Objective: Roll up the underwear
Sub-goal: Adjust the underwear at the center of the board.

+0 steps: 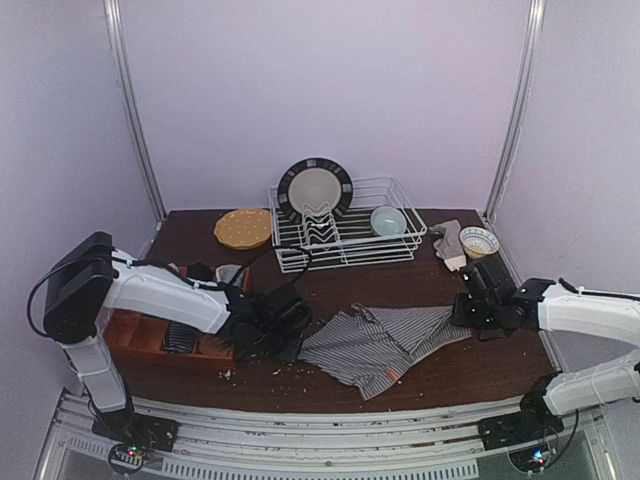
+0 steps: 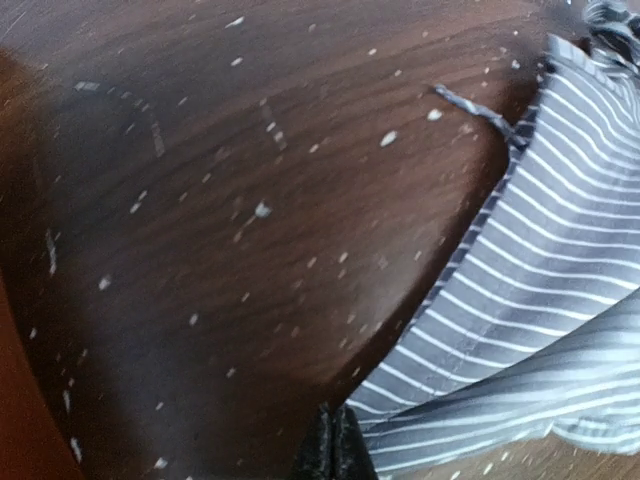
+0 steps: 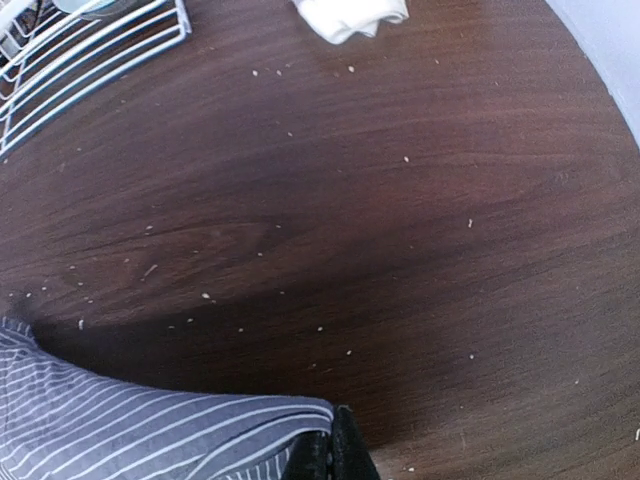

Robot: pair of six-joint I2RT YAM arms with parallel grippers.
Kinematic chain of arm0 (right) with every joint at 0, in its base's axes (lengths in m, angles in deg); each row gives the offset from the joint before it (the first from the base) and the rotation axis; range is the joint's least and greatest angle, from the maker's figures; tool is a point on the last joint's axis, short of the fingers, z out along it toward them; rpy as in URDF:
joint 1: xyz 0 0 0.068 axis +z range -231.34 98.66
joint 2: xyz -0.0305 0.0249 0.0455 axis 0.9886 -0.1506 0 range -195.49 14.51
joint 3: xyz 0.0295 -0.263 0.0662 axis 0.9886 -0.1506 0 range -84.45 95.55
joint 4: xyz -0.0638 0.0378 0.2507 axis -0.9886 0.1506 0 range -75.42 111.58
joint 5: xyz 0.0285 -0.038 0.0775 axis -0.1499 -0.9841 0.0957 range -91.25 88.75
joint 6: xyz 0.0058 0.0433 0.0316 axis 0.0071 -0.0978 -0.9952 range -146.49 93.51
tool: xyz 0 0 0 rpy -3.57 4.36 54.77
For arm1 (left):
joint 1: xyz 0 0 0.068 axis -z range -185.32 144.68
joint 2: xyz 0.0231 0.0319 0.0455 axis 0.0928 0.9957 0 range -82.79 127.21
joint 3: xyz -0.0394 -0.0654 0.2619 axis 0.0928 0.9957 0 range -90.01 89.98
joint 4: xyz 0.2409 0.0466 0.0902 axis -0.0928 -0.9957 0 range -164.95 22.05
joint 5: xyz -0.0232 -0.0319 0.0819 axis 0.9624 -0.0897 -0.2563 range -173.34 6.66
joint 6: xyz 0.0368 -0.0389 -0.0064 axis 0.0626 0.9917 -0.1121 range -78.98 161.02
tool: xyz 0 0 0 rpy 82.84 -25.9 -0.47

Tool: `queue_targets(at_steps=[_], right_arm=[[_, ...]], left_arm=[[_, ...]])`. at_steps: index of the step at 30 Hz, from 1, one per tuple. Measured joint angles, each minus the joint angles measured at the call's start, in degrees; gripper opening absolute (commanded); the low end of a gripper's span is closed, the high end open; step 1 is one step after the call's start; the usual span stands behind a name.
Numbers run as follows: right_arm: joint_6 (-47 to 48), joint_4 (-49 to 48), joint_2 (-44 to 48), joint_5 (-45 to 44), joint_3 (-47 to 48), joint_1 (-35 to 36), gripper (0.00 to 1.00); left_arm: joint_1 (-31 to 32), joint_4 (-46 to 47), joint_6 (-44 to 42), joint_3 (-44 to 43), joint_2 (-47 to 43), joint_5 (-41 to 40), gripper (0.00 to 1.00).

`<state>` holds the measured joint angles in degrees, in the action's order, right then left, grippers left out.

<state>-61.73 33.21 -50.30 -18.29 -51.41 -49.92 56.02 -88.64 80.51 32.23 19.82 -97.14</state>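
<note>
The dark underwear (image 1: 385, 340) with fine white stripes lies spread on the brown table between the two arms. My left gripper (image 1: 292, 335) is low at its left edge. In the left wrist view the left gripper (image 2: 335, 450) is shut, with the striped underwear (image 2: 540, 300) running in against its fingers. My right gripper (image 1: 462, 315) sits at the cloth's right corner. The right wrist view shows the right gripper (image 3: 333, 455) shut on the edge of the underwear (image 3: 130, 430). A grey-beige cloth (image 1: 450, 242) lies bunched at the back right.
A white wire dish rack (image 1: 345, 240) at the back holds a dark-rimmed plate (image 1: 315, 188) and a teal bowl (image 1: 388, 220). A yellow dish (image 1: 243, 228) stands left of it, a small bowl (image 1: 479, 240) at the right. A red-brown tray (image 1: 135, 335) lies at the left. Crumbs dot the table.
</note>
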Motion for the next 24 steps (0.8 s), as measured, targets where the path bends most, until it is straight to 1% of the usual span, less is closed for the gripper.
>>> queue_targets(at_steps=[1,2,3,5,6,8,10,11,12,15,16,18,21,24], right_arm=[[-0.7,-0.5,-0.7,0.7,-0.5,-0.9,0.09],[-1.2,-1.1,-1.4,1.3,-0.9,-1.7,0.18],[-1.7,-1.3,-2.2,1.9,-1.2,-2.3,0.29],[-2.1,-1.6,-3.3,3.1,-1.2,-3.0,0.45],[-2.1,-1.7,-3.4,3.8,-1.2,-3.1,0.52],[-1.8,-1.5,-2.6,5.4,-1.3,-3.0,0.60],[-1.3,-0.8,-0.2,6.0,-1.3,-1.9,0.65],[-0.6,-0.3,1.9,6.1,-1.3,-0.7,0.65],[0.5,0.1,4.2,6.4,-1.2,0.9,0.66],[3.7,0.3,7.9,8.8,0.3,6.7,0.65],[5.0,0.4,7.2,9.7,1.7,8.8,0.65],[8.0,0.3,3.5,10.8,5.1,13.4,0.66],[11.7,0.1,-4.6,11.4,9.9,18.9,0.68],[14.6,0.0,-12.3,11.0,12.7,23.1,0.68]], left_arm=[[0.0,-0.4,0.2,1.0,-1.0,-0.1,0.00],[0.0,-0.6,0.4,1.8,-2.0,0.0,0.00],[0.0,-0.8,0.6,2.4,-2.8,0.1,0.00],[0.0,-0.9,0.8,3.1,-3.8,0.3,0.00],[0.0,-1.0,0.9,3.4,-4.1,0.5,0.00],[0.0,-1.4,0.9,3.7,-4.5,1.0,0.00],[0.0,-2.0,0.9,3.8,-4.7,1.2,0.01],[0.0,-2.1,0.8,3.9,-4.8,1.4,0.06],[0.0,-2.3,0.8,3.9,-5.0,1.4,0.13],[0.0,-3.3,0.3,3.9,-6.4,1.7,0.39],[0.0,-3.6,-0.3,3.9,-7.0,1.9,0.47],[0.0,-4.1,-0.9,3.9,-8.6,2.1,0.57],[0.1,-5.0,-1.4,3.7,-11.5,2.4,0.62],[0.3,-5.7,-1.7,2.8,-13.6,2.4,0.62]])
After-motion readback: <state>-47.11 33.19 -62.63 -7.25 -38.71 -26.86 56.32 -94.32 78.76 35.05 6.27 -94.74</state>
